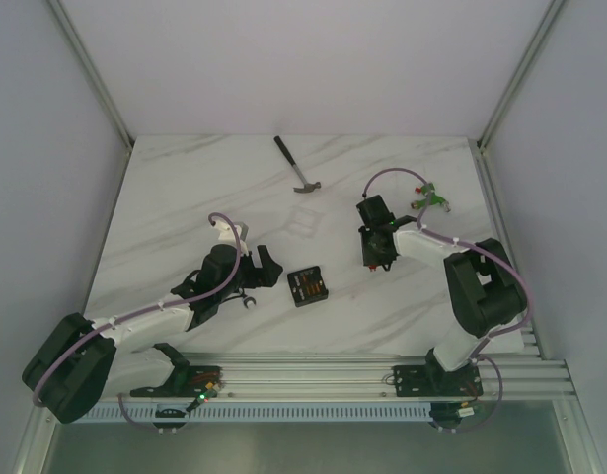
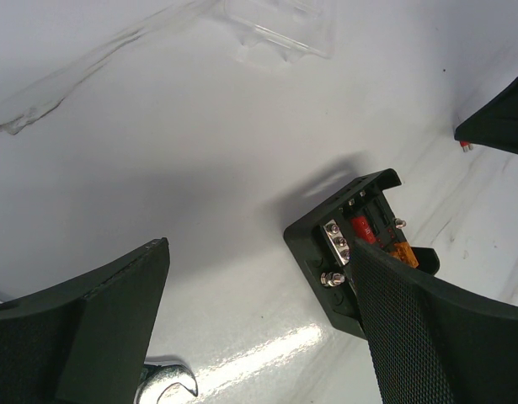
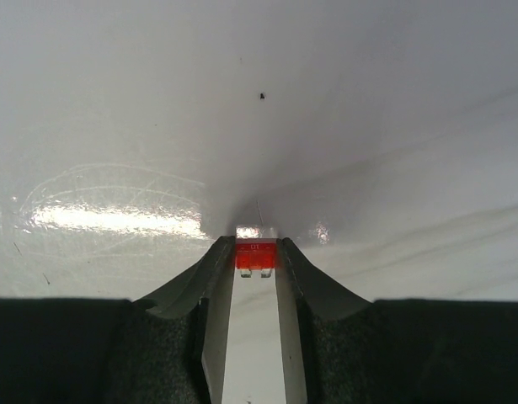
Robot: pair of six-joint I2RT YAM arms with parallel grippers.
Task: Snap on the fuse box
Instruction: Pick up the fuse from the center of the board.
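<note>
The fuse box [image 1: 307, 286] is a small black square box with red and orange fuses showing in its open top. It lies on the marble table between the arms. In the left wrist view the fuse box [image 2: 347, 244] sits just beyond my right finger. My left gripper [image 1: 259, 278] [image 2: 259, 252] is open and empty, just left of the box. My right gripper [image 1: 374, 262] [image 3: 254, 252] is shut on a tiny red fuse [image 3: 254, 255] at its fingertips, low over the table to the right of the box. A clear plastic cover [image 1: 301, 223] [image 2: 275, 29] lies behind the box.
A wrench [image 1: 246, 299] [image 2: 166, 380] lies under my left gripper. A hammer [image 1: 298, 168] lies at the back middle. A green-and-red piece [image 1: 428, 197] sits at the back right. The table's rail [image 1: 313, 373] runs along the near edge.
</note>
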